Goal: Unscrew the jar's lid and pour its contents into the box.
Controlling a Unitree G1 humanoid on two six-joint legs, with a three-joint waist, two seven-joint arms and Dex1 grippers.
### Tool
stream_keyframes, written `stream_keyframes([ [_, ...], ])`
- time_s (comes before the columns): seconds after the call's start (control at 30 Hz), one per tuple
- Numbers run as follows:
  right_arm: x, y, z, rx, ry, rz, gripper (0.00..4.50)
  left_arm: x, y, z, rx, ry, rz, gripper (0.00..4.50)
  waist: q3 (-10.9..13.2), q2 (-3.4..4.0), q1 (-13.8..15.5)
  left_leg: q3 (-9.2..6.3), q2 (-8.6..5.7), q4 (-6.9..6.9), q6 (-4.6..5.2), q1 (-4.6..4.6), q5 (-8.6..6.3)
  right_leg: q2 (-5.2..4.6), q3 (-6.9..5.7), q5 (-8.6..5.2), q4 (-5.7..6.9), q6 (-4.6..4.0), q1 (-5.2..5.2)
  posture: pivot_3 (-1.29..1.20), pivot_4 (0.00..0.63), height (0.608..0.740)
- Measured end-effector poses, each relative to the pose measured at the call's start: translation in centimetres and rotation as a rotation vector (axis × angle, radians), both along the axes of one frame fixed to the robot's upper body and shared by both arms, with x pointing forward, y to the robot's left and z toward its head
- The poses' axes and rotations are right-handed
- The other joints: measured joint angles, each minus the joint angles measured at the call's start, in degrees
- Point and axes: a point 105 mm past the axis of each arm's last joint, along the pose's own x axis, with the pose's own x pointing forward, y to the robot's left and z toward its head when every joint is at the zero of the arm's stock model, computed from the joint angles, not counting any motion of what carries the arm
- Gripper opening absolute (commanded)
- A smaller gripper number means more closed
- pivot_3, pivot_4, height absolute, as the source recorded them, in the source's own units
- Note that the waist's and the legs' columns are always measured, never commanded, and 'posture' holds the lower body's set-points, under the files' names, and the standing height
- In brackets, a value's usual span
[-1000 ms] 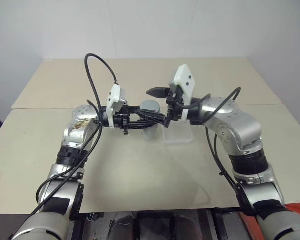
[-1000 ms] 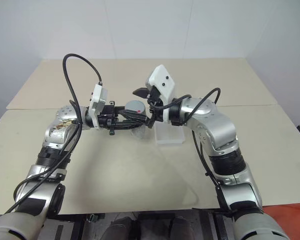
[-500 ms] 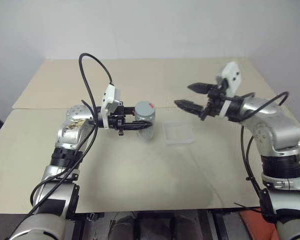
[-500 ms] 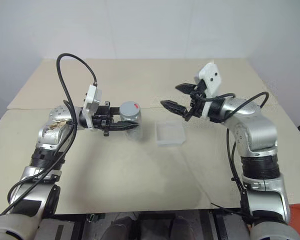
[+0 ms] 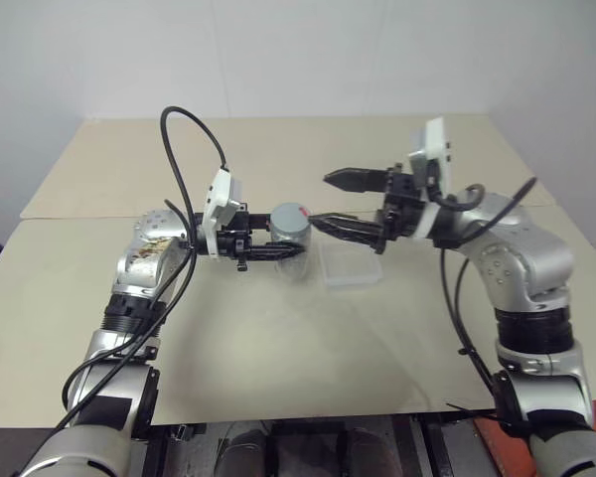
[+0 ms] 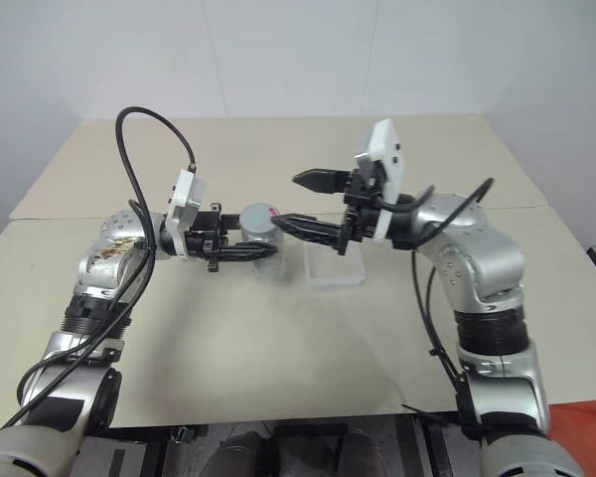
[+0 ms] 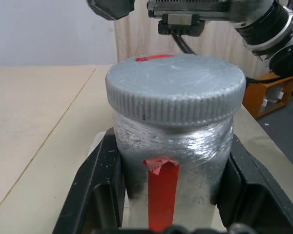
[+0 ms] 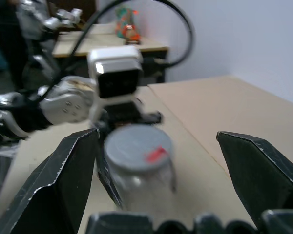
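Fingers of the left gripper (image 5: 278, 250) clamped the jar (image 5: 292, 238) upright above the tabletop (image 5: 278, 338), beside the box (image 5: 353, 266). Left wrist view: lid (image 7: 176, 87) still seated. Right wrist view: right gripper (image 8: 156, 146) gaped wide; centre it over the lid before closing.

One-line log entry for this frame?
left gripper: shut on jar | lid: on | right gripper: open, beside lid | box: on table
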Motion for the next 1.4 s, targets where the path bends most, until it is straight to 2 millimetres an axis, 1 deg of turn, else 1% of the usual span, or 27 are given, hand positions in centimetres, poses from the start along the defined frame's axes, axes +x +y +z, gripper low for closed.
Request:
stream_keyframes([
  [0.17, 0.7, 2.1, -0.7, -0.032, 0.016, 0.002, 4.48, 0.0, 0.0, 0.0, 0.000, 0.004, 0.002, 2.01, 0.00, 0.00, 0.12, -0.02, 0.00, 0.00, 0.00, -0.03, 0.00, 0.00, -0.02, 0.00, 0.00, 0.00, -0.03, 0.00, 0.150, 0.740],
  [0.27, 0.7, 3.1, -0.8, -0.048, 0.011, 0.016, 4.48, -0.1, 0.2, 0.0, 0.007, 0.016, 0.008, 2.01, 0.00, 0.00, 0.03, -0.01, 0.00, -0.01, -0.01, -0.02, 0.00, 0.00, -0.02, 0.00, 0.00, 0.00, -0.03, 0.00, 0.150, 0.740],
  [0.47, 1.1, 4.1, -1.3, -0.071, 0.010, 0.011, 4.48, -0.3, 0.3, -0.3, 0.012, 0.024, 0.013, 2.01, 0.00, 0.01, -0.02, -0.01, 0.00, -0.01, -0.02, -0.01, 0.01, 0.00, -0.02, 0.00, 0.01, 0.00, -0.02, 0.00, 0.150, 0.740],
  [0.6, 1.6, 4.5, -1.8, -0.080, 0.027, 0.003, 4.48, -0.4, 0.5, -0.4, 0.011, 0.026, 0.031, 2.01, 0.00, 0.01, -0.07, 0.00, 0.00, -0.01, -0.02, -0.01, 0.01, 0.00, -0.02, 0.00, 0.01, 0.00, -0.03, 0.00, 0.150, 0.740],
  [0.87, 1.8, 4.3, -1.7, -0.086, 0.029, -0.008, 4.48, -0.3, 0.8, -0.3, 0.013, 0.031, 0.053, 2.01, 0.00, 0.01, -0.05, -0.01, 0.00, -0.01, -0.02, -0.01, 0.01, 0.00, -0.02, 0.00, 0.01, 0.00, -0.03, 0.00, 0.150, 0.740],
  [1.1, 1.8, 2.7, -1.8, -0.100, 0.028, -0.015, 4.48, -0.2, 1.0, -0.3, 0.006, 0.039, 0.070, 2.01, 0.00, 0.01, -0.05, 0.00, 0.00, -0.01, -0.02, -0.01, 0.01, 0.00, -0.02, 0.00, 0.01, 0.00, -0.03, 0.00, 0.150, 0.740],
  [1.3, 1.7, 2.1, -1.7, -0.104, 0.024, -0.020, 4.48, -0.1, 1.1, -0.2, 0.000, 0.041, 0.073, 2.01, 0.00, 0.01, -0.05, 0.00, 0.01, -0.01, -0.02, -0.01, 0.01, 0.00, -0.02, 0.00, 0.01, 0.00, -0.03, 0.00, 0.150, 0.740],
  [1.4, 1.7, 1.6, -1.9, -0.107, 0.029, -0.032, 4.48, -0.1, 1.1, -0.3, -0.001, 0.041, 0.074, 2.01, 0.00, 0.01, -0.03, 0.00, 0.00, -0.01, -0.02, -0.01, 0.01, 0.00, -0.02, 0.00, 0.01, 0.00, -0.02, 0.00, 0.150, 0.740],
])
